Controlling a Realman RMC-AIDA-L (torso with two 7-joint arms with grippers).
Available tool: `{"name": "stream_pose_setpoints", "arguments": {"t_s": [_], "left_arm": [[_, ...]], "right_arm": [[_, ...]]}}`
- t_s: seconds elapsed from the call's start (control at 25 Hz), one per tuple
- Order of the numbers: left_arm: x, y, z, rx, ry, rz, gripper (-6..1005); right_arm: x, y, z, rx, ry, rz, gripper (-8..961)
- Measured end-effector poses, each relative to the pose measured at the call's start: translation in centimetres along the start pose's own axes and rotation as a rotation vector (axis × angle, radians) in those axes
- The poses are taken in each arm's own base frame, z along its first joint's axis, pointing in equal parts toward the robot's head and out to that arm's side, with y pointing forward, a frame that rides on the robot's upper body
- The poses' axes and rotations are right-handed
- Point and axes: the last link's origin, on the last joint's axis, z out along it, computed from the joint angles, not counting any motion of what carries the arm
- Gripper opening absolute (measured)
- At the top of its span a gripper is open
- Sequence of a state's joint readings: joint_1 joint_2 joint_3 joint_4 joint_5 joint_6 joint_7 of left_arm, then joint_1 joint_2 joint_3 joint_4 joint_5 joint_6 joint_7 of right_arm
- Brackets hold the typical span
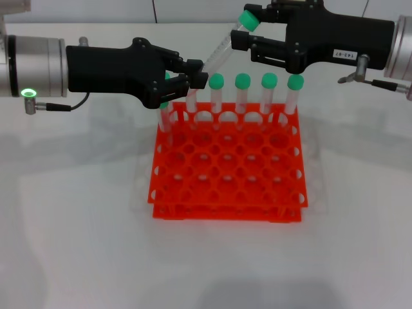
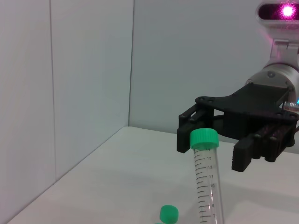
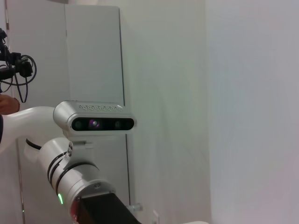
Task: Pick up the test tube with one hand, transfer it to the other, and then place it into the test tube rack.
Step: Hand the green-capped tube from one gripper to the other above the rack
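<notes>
My left gripper (image 1: 193, 72), black and unlabelled, is shut on the lower end of the test tube (image 1: 219, 48) and holds it tilted above the back left of the orange-red rack (image 1: 225, 187). The tube's green cap (image 1: 248, 20) points up toward my right gripper (image 1: 239, 27), which bears a white label. That gripper is open, with the cap lying between its fingers. In the left wrist view the tube (image 2: 209, 186) rises in front of the open right gripper (image 2: 210, 150). The right wrist view shows my left arm (image 3: 88, 186).
Several green-capped tubes (image 1: 268, 90) stand upright in the rack's back row, some hidden behind my left gripper. One of their caps (image 2: 168, 213) shows in the left wrist view. The rack sits on a white table (image 1: 77, 244), with a white wall behind.
</notes>
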State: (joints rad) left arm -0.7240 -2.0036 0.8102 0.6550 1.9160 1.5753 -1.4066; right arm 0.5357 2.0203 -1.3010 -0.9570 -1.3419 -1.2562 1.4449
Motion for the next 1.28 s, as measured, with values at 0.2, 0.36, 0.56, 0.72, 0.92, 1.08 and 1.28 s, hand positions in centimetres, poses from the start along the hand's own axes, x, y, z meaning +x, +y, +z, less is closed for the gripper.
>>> {"name": "stream_pose_setpoints", "arguments": {"t_s": [0.2, 0.36, 0.56, 0.72, 0.92, 1.08, 1.28], "left_arm": [[-0.01, 0.03, 0.04, -0.001, 0.001, -0.001, 158], [-0.02, 0.07, 0.11, -0.002, 0.002, -0.001, 157], [-0.03, 0.09, 0.16, -0.003, 0.002, -0.002, 156], [-0.04, 0.10, 0.17, -0.003, 0.002, -0.002, 156], [-0.10, 0.14, 0.19, -0.004, 0.002, -0.004, 155], [-0.19, 0.18, 0.24, -0.004, 0.002, -0.005, 154], [-0.30, 0.22, 0.25, -0.005, -0.002, -0.006, 153]], "right_arm": [[-0.13, -0.01, 0.16, -0.004, -0.001, -0.003, 504], [-0.12, -0.01, 0.18, -0.005, 0.000, -0.003, 489], [0.00, -0.01, 0.19, -0.006, 0.002, 0.001, 441], [0.05, -0.03, 0.15, -0.005, 0.003, 0.004, 332], [0.07, -0.03, 0.14, -0.005, 0.004, 0.004, 315], [0.08, -0.03, 0.14, -0.005, 0.004, 0.003, 316], [0.05, -0.02, 0.16, -0.006, 0.004, 0.002, 313]]}}
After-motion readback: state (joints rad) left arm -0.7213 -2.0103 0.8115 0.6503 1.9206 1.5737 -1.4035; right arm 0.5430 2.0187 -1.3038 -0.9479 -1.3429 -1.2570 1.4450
